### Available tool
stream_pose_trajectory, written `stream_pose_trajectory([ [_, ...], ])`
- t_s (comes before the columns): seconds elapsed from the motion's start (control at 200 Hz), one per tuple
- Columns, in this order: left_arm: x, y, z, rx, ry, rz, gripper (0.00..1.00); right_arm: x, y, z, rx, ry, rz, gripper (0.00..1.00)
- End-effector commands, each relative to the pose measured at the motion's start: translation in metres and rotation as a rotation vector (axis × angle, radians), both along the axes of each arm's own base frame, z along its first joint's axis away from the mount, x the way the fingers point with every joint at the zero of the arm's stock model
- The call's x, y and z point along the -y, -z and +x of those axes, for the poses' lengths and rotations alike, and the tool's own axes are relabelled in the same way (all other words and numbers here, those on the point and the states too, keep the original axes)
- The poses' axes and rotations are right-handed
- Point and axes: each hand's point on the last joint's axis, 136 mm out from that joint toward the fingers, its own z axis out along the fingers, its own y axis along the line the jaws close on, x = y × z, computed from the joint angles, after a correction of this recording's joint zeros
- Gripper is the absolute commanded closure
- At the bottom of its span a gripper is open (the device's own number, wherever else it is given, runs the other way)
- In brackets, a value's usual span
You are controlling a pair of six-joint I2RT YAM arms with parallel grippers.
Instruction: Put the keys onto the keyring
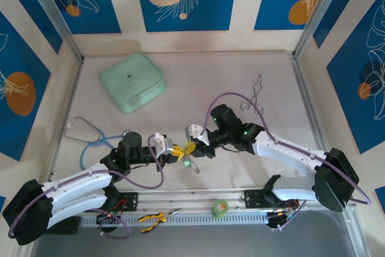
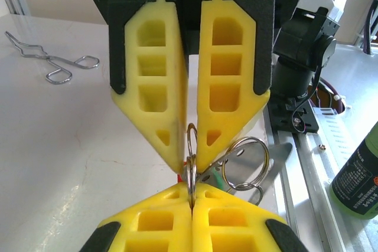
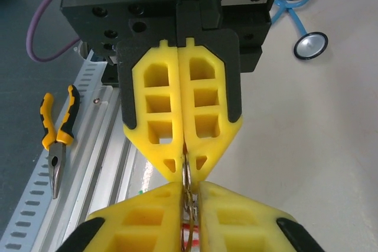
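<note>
My two grippers meet tip to tip above the middle of the table. The keyring (image 2: 192,146) is a silver split ring seen edge-on between both pairs of yellow fingers. My left gripper (image 2: 192,188) is shut on its lower part. My right gripper (image 3: 190,188) is closed to a narrow slit around the same ring (image 3: 188,175). A larger silver ring (image 2: 245,163) hangs to one side of it, with a silver key blade and a bit of green head (image 2: 221,178) behind. A trace of red (image 3: 192,234) shows under the right fingers. From above, a ring with green (image 1: 192,165) dangles below the fingertips.
A mint-green case (image 1: 132,81) lies at the back left, a blue stethoscope (image 1: 90,139) at the left and metal tongs (image 1: 255,97) at the back right. Yellow-handled pliers (image 1: 153,218) and a green bottle rest on the near rail.
</note>
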Motion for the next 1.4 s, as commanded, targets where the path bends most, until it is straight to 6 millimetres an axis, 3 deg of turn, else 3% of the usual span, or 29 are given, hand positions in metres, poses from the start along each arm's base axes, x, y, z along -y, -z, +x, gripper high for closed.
stream_pose_trajectory([
  [0.0, 0.004, -0.018, -0.004, 0.038, 0.033, -0.069, 1.00, -0.002, 0.003, -0.008, -0.031, -0.034, 0.011, 0.93],
  [0.05, 0.004, -0.019, -0.003, 0.039, 0.029, -0.072, 1.00, -0.002, 0.003, -0.008, -0.034, -0.036, 0.008, 1.00],
  [0.11, 0.003, -0.018, -0.001, 0.036, 0.012, -0.068, 1.00, -0.001, 0.002, -0.009, -0.034, -0.038, 0.003, 1.00],
  [0.175, 0.001, -0.016, 0.004, 0.029, -0.023, -0.051, 0.80, 0.000, 0.001, -0.009, -0.021, -0.036, -0.009, 1.00],
  [0.27, -0.002, -0.012, 0.006, 0.025, -0.038, -0.011, 0.76, 0.003, 0.003, -0.008, 0.027, -0.032, -0.059, 1.00],
  [0.675, 0.001, -0.008, 0.001, -0.002, 0.009, 0.051, 0.87, -0.005, 0.004, -0.015, 0.138, -0.085, -0.184, 1.00],
  [0.77, 0.002, -0.008, 0.001, -0.003, 0.011, 0.050, 0.94, -0.009, 0.002, -0.018, 0.131, -0.097, -0.177, 1.00],
  [1.055, 0.000, -0.004, -0.003, 0.000, 0.027, 0.057, 1.00, -0.007, -0.011, -0.015, 0.085, -0.067, -0.097, 1.00],
  [1.155, 0.000, -0.008, -0.003, 0.022, 0.021, 0.032, 1.00, -0.001, -0.005, -0.011, 0.074, -0.040, -0.091, 0.77],
  [1.395, 0.001, -0.011, -0.001, 0.023, 0.008, -0.012, 1.00, 0.002, 0.011, -0.007, 0.031, -0.024, -0.100, 0.78],
])
